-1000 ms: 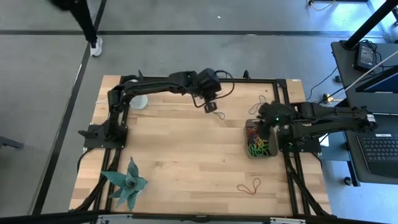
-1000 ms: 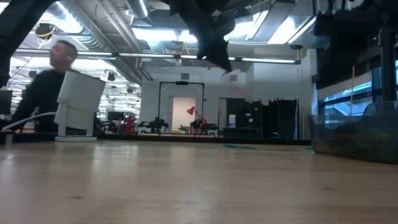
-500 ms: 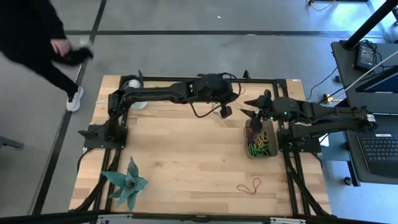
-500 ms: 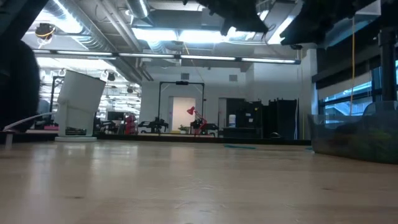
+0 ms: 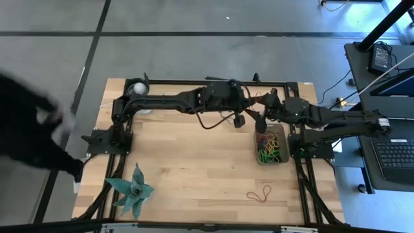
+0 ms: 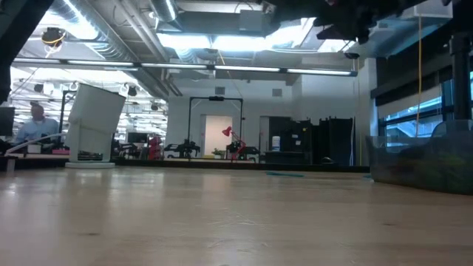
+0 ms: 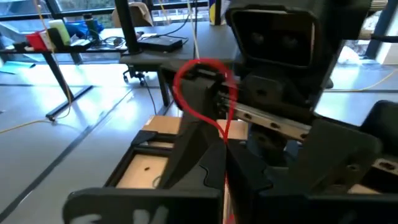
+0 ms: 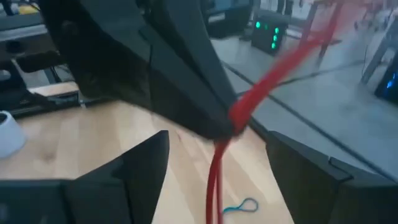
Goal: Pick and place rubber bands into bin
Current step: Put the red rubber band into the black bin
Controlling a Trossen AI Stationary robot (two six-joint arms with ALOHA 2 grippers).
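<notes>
L gripper (image 5: 240,121) has swung right over the last sec, from mid-far table to just beside the bin's (image 5: 257,157) far-left corner, and now meets the R gripper (image 5: 259,123) in the air above the table. L jaws clamped shut on a red rubber band (image 7: 202,93); wrist views show the loop stretched off its tip, nose to nose with the other tool. R gripper has lifted off the bin and spread its fingers wide, not holding anything yet. Looks like a hand-off: R likely takes the band and drops it in. Bin sits at right edge of the table w/ a heap of coloured bands (image 5: 269,149) already inside. One more band (image 5: 259,195) lies loose on the wood, near side, well apart from the bin, so job isn't done. A person (image 5: 32,133) is passing at far left, off the table.
</notes>
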